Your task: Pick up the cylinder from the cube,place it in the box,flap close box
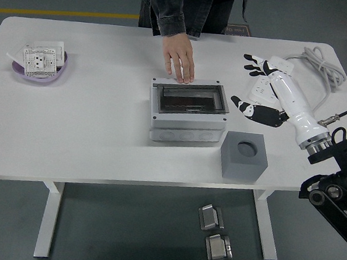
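Right hand (266,90), fingers (253,59) spread and empty, hovers at three o'clock of the box (188,111). Lid lies flat; cylinder presumably inside, unseen. Cube (243,155) socket is vacant. A person's hand (180,57) steadies the box's far rim on the desk (87,127).

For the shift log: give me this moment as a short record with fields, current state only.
box: grey, mid-table, dark flap lies closed
cube: grey, right of the box near the table's front edge, its top hole empty
cylinder: not visible
right hand: fingers spread, empty, above the power strip
left hand: not in view
person's hand: over the table, fingertips on the box's far edge
purple bowl: far left, holds white parts
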`<action>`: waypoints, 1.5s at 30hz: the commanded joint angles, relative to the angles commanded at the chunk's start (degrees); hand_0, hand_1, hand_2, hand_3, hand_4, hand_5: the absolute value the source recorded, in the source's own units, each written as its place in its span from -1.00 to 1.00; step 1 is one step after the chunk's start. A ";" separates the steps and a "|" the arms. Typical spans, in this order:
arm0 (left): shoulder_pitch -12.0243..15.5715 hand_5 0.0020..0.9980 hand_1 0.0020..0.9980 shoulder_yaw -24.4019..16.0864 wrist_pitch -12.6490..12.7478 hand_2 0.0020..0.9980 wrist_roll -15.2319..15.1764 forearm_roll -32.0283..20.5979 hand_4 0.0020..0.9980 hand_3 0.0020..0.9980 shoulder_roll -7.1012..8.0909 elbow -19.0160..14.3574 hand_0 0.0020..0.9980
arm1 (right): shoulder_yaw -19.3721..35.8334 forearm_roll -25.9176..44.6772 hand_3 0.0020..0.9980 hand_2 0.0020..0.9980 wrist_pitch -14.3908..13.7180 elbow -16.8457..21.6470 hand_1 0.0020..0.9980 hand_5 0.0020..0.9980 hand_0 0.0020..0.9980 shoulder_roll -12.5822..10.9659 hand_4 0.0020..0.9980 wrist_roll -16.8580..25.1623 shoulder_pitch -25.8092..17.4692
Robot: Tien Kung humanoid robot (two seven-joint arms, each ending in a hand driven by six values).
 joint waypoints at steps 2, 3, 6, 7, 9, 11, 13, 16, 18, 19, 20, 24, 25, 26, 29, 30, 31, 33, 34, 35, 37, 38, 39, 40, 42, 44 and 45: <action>-0.23 -0.43 0.28 -0.56 -0.03 0.19 -0.02 0.40 0.37 0.27 -0.15 -0.06 0.23 | 4.47 3.76 0.72 0.52 -0.98 0.24 0.43 -0.38 0.55 1.54 0.52 2.58 -2.80; -0.39 -0.43 0.28 -0.95 -0.04 0.19 -0.04 0.67 0.37 0.27 -0.21 -0.09 0.23 | 6.52 5.82 0.72 0.52 -1.30 -0.10 0.43 -0.38 0.55 2.46 0.52 4.19 -4.28; -0.77 -0.43 0.28 -1.62 -0.05 0.19 -0.08 1.07 0.37 0.27 -0.31 -0.06 0.23 | 12.18 12.20 0.67 0.49 -0.02 -1.68 0.41 -0.35 0.53 4.34 0.52 8.51 -7.08; -0.90 -0.43 0.28 -1.88 -0.06 0.19 -0.10 1.25 0.37 0.27 -0.34 -0.06 0.23 | 13.77 14.26 0.67 0.49 0.97 -2.47 0.41 -0.35 0.53 4.87 0.52 9.83 -7.52; -1.07 -0.43 0.28 -2.83 -0.10 0.19 -0.12 1.95 0.37 0.27 -0.38 -0.13 0.23 | 17.01 18.73 0.67 0.49 3.46 -4.33 0.41 -0.35 0.53 5.80 0.52 12.46 -8.09; -0.87 -0.43 0.28 -4.91 -0.18 0.20 -0.12 3.67 0.37 0.27 -0.28 -0.50 0.23 | 19.71 23.06 0.55 0.46 5.91 -5.98 0.38 -0.29 0.50 6.31 0.50 14.13 -8.24; -0.42 -0.43 0.28 -7.37 -0.26 0.20 -0.11 5.98 0.37 0.27 0.00 -1.15 0.23 | 22.33 27.87 0.55 0.46 8.72 -7.83 0.38 -0.29 0.50 6.54 0.50 14.63 -8.23; 0.15 -0.43 0.28 -10.67 -0.27 0.20 -0.18 8.57 0.37 0.27 0.43 -1.74 0.23 | 24.00 34.25 0.55 0.46 12.08 -9.71 0.38 -0.29 0.50 6.65 0.50 14.54 -8.39; 0.46 -0.43 0.28 -12.13 -0.25 0.19 -0.24 9.24 0.37 0.27 0.64 -1.85 0.23 | 24.33 38.72 0.55 0.48 14.14 -10.51 0.41 -0.05 0.52 6.68 0.52 14.24 -8.58; 0.61 -0.43 0.28 -12.57 -0.23 0.19 -0.27 9.38 0.37 0.27 0.71 -1.87 0.23 | 24.47 40.78 0.55 0.48 15.02 -10.76 0.41 -0.05 0.52 6.71 0.52 14.03 -8.69; 0.88 -0.43 0.28 -12.76 -0.24 0.19 -0.26 9.33 0.37 0.27 0.74 -1.88 0.23 | 24.65 43.19 0.55 0.48 15.93 -10.92 0.41 -0.05 0.52 6.78 0.52 13.71 -8.85; 1.70 -0.44 0.28 -12.95 -0.24 0.20 -0.23 8.97 0.37 0.27 0.75 -1.88 0.23 | 25.07 51.56 0.63 0.53 17.79 -10.91 0.45 0.14 0.54 6.93 0.58 13.03 -9.26; 1.82 -0.44 0.28 -12.97 -0.24 0.20 -0.23 8.90 0.37 0.27 0.75 -1.87 0.23 | 25.13 53.23 0.63 0.53 18.01 -10.87 0.45 0.14 0.54 6.95 0.58 12.96 -9.31; 2.00 -0.44 0.28 -12.93 -0.25 0.20 -0.23 8.80 0.37 0.27 0.75 -1.85 0.23 | 25.21 55.13 0.63 0.53 18.26 -10.79 0.45 0.14 0.54 6.94 0.58 12.86 -9.30; 2.48 -0.43 0.28 -12.96 -0.23 0.20 -0.22 8.63 0.37 0.27 0.80 -1.81 0.23 | 25.38 59.45 0.64 0.57 18.84 -10.47 0.48 0.20 0.56 6.90 0.60 12.57 -9.08; 2.59 -0.43 0.28 -13.06 -0.21 0.20 -0.22 8.65 0.37 0.27 0.84 -1.81 0.23 | 25.35 60.75 0.64 0.57 18.96 -10.36 0.48 0.20 0.56 6.91 0.60 12.48 -8.97; 2.67 -0.43 0.28 -13.18 -0.20 0.20 -0.23 8.67 0.37 0.27 0.89 -1.82 0.23 | 25.29 61.99 0.64 0.57 19.02 -10.29 0.48 0.20 0.56 6.92 0.60 12.36 -8.88; 2.74 -0.43 0.28 -13.30 -0.18 0.20 -0.23 8.64 0.37 0.27 0.95 -1.79 0.23 | 25.12 62.80 0.64 0.57 18.76 -10.16 0.48 0.20 0.56 6.93 0.60 12.06 -8.74; 2.75 -0.43 0.28 -13.38 -0.17 0.20 -0.23 8.63 0.37 0.27 0.96 -1.78 0.23 | 25.01 62.69 0.64 0.57 18.48 -10.09 0.48 0.20 0.56 6.93 0.60 11.87 -8.67; 2.76 -0.43 0.28 -13.45 -0.17 0.20 -0.23 8.63 0.37 0.27 0.97 -1.78 0.23 | 24.95 62.48 0.65 0.56 18.26 -10.04 0.48 0.24 0.58 6.94 0.62 11.73 -8.64; 2.77 -0.43 0.28 -13.61 -0.16 0.20 -0.23 8.60 0.37 0.27 0.96 -1.75 0.23 | 24.86 62.23 0.65 0.56 18.04 -9.97 0.48 0.24 0.58 7.00 0.62 11.54 -8.63; 2.78 -0.43 0.28 -13.66 -0.15 0.20 -0.23 8.58 0.37 0.27 0.96 -1.75 0.23 | 24.84 62.20 0.65 0.56 18.01 -9.96 0.48 0.24 0.58 7.02 0.62 11.50 -8.64; 2.79 -0.43 0.28 -13.66 -0.15 0.20 -0.22 8.49 0.37 0.27 0.95 -1.72 0.23 | 24.82 62.23 0.65 0.56 18.02 -9.94 0.48 0.24 0.58 7.05 0.62 11.49 -8.67; 2.80 -0.43 0.28 -13.62 -0.15 0.20 -0.22 8.37 0.37 0.27 0.95 -1.68 0.23 | 24.81 62.28 0.65 0.56 18.05 -9.91 0.48 0.24 0.58 7.08 0.62 11.48 -8.69; 2.82 -0.43 0.28 -13.62 -0.15 0.20 -0.20 8.28 0.37 0.27 0.98 -1.64 0.23 | 24.83 62.36 0.68 0.59 18.17 -9.85 0.52 0.26 0.61 7.17 0.62 11.44 -8.69; 2.84 -0.43 0.28 -13.78 -0.13 0.20 -0.21 8.38 0.37 0.27 1.05 -1.66 0.23 | 24.85 62.35 0.68 0.59 18.32 -9.78 0.52 0.26 0.61 7.20 0.62 11.34 -8.68; 2.84 -0.43 0.28 -13.90 -0.13 0.20 -0.21 8.49 0.37 0.27 1.09 -1.69 0.23 | 24.86 62.31 0.68 0.59 18.37 -9.72 0.52 0.26 0.61 7.18 0.62 11.28 -8.70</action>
